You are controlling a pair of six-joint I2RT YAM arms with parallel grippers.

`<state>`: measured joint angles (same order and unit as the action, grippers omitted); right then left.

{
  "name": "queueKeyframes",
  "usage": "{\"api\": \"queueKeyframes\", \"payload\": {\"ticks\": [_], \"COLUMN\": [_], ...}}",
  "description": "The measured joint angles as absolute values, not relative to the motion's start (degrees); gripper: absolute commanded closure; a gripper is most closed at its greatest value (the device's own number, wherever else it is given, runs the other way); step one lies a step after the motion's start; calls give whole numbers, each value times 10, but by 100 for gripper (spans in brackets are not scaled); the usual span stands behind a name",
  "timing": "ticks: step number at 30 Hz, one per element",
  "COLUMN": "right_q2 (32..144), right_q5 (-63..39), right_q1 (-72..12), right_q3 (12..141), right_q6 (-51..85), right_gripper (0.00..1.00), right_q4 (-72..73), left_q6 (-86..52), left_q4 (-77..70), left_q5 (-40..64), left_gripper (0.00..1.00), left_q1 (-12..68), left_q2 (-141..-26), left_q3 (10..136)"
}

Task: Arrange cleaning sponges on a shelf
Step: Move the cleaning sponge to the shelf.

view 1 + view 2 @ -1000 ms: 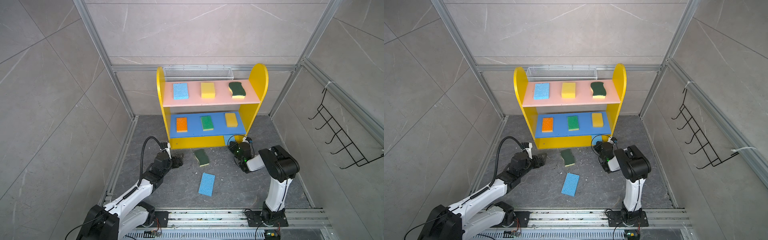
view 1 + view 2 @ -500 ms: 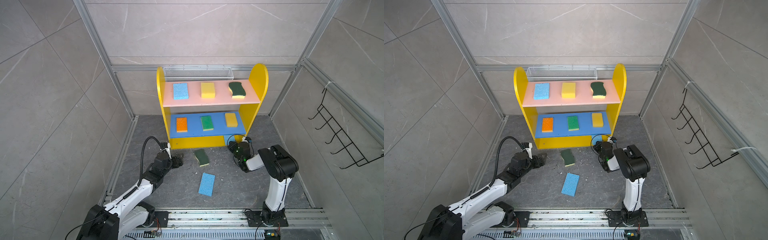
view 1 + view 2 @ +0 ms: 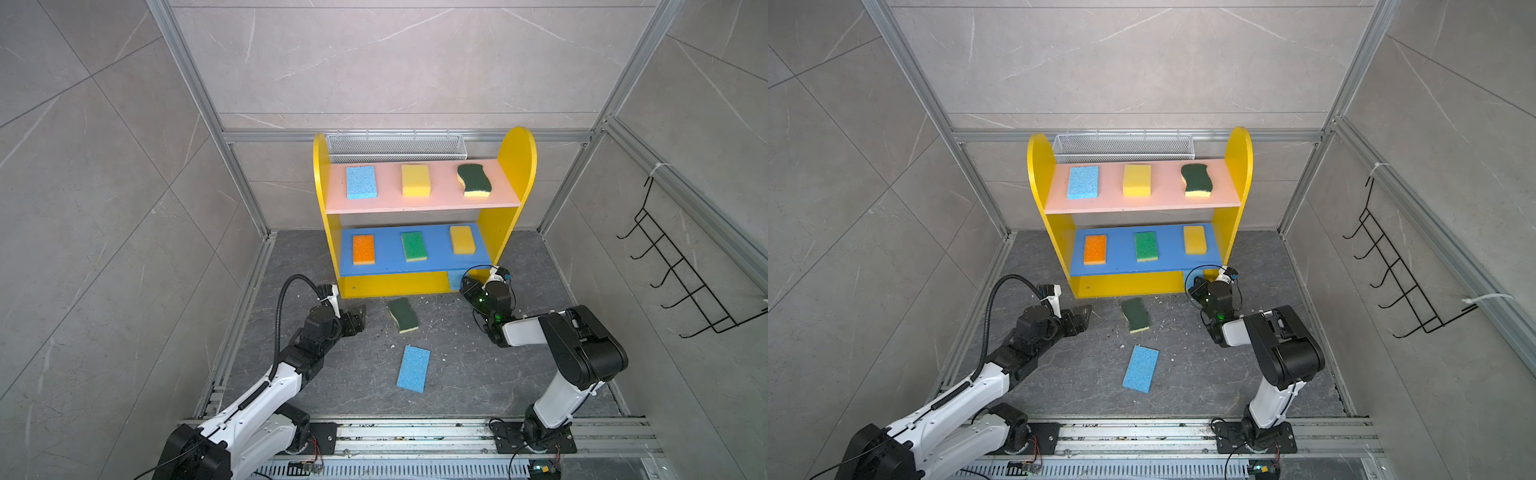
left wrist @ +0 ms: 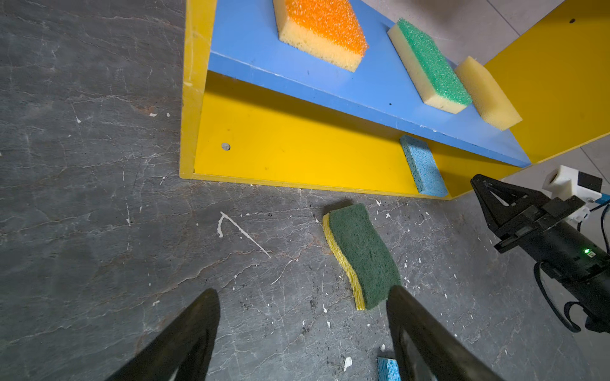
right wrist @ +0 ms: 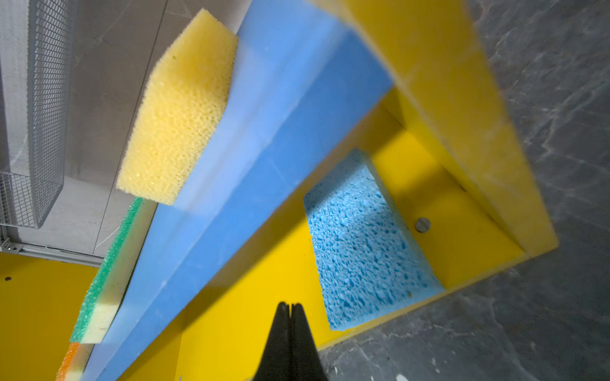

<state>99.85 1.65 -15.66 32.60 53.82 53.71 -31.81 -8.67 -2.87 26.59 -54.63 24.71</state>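
Now, your nearest target is the wavy dark-green sponge (image 4: pixel 361 255), lying flat on the bench (image 4: pixel 99 231) just before the shelf (image 3: pixel 515 149), scouring face up. It looks light and soft and should squash easily, so pinch it across its narrow waist, on the long sides, not a corner. A light blue sponge (image 3: pixel 413 368) lies farther out on the bench, a second blue sponge (image 5: pixel 366 240) sits on the yellow base (image 4: pixel 297 155), and six fill the two boards above. Your left jaws stand open and empty near the wavy one; your right jaws are closed on nothing by the base.
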Motion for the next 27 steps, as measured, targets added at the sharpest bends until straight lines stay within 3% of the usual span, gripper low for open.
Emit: {"api": "queueKeyframes", "payload": {"ticks": [27], "right_q2": [1115], "right_q5": [2], "right_q1": [-152], "right_q3": [322], "right_q6": [571], "right_gripper": [100], "right_q4": [592], "left_q6": [-321], "left_q4": [-93], "left_q5": [-29], "left_gripper": [18], "left_q1": [266], "left_q2": [-595], "left_q3": [247]}}
